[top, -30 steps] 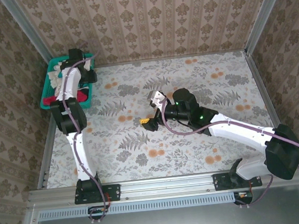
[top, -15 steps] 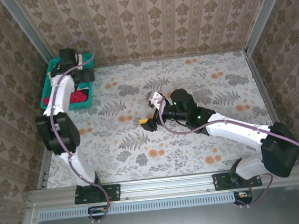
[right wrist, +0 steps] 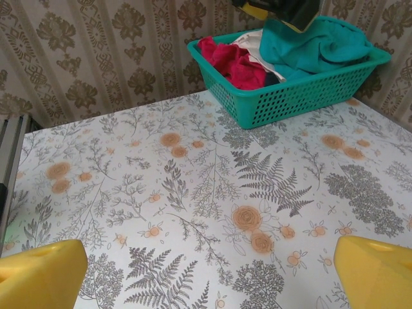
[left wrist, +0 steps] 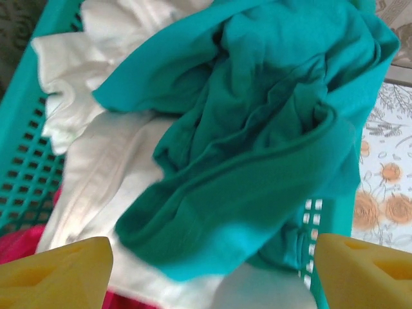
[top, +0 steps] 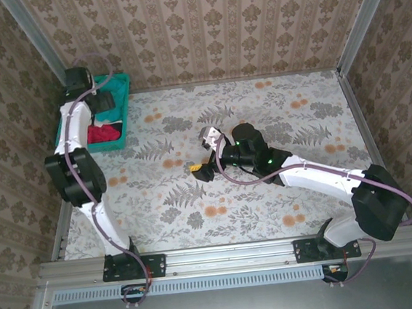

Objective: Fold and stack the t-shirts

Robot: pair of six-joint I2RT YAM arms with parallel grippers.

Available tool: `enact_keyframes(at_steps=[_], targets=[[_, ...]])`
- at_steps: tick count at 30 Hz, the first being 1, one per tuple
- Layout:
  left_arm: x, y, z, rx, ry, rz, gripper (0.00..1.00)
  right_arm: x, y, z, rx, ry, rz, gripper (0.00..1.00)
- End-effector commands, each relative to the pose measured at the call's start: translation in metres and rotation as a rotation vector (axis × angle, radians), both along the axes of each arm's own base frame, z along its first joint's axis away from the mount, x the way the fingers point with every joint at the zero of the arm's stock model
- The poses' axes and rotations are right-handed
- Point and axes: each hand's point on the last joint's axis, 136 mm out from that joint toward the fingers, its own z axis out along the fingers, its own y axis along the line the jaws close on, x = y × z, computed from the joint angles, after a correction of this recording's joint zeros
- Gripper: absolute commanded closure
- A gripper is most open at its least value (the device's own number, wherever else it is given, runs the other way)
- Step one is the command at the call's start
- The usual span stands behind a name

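Note:
The t-shirts lie bunched in the teal mesh basket (top: 125,123) at the table's far left corner. In the left wrist view a crumpled teal shirt (left wrist: 257,129) lies on a white one (left wrist: 90,187), with a red one (left wrist: 19,248) at the bottom left. My left gripper (left wrist: 209,277) hangs open just above the pile, its yellow fingertips (left wrist: 55,270) wide apart with nothing between them. From above, the left gripper (top: 105,102) is over the basket and red cloth (top: 102,133) shows at its near end. My right gripper (top: 203,153) stands open over the middle of the table, holding nothing.
The right wrist view looks across the flowered tablecloth (right wrist: 193,180) to the basket (right wrist: 290,90), where red (right wrist: 228,61) and teal (right wrist: 315,42) cloth rise above the rim. Patterned walls (top: 215,22) close in the table at the back and on both sides.
The left gripper's jaws have spread wider, and the left arm has swung left and back over the basket. The right arm has shifted slightly left.

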Motion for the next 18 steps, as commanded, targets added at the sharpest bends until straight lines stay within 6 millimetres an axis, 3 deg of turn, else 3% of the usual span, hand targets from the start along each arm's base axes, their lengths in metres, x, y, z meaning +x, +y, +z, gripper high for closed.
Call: enact_keyframes(at_steps=[1, 6, 7, 10, 12, 18], targets=[[0.010, -0.007, -0.005, -0.039, 0.024, 0.001, 0.20, -0.004, 0.004, 0.014, 0.040, -0.011, 0.019, 0.00], [0.027, -0.008, -0.030, -0.059, 0.072, 0.017, 0.34, 0.000, 0.007, 0.020, 0.055, -0.022, 0.010, 0.00], [0.029, -0.011, -0.033, -0.068, 0.077, 0.014, 0.41, 0.000, 0.008, 0.021, 0.057, -0.022, 0.016, 0.00], [0.032, -0.017, -0.029, -0.073, 0.076, -0.001, 0.82, 0.000, 0.011, 0.019, 0.051, -0.018, 0.029, 0.00], [0.031, -0.022, -0.013, -0.050, 0.048, -0.013, 1.00, 0.001, 0.012, 0.017, 0.042, -0.017, 0.030, 0.00], [0.020, -0.038, 0.068, 0.068, -0.108, -0.064, 1.00, -0.001, 0.013, 0.019, 0.035, -0.006, 0.037, 0.00]])
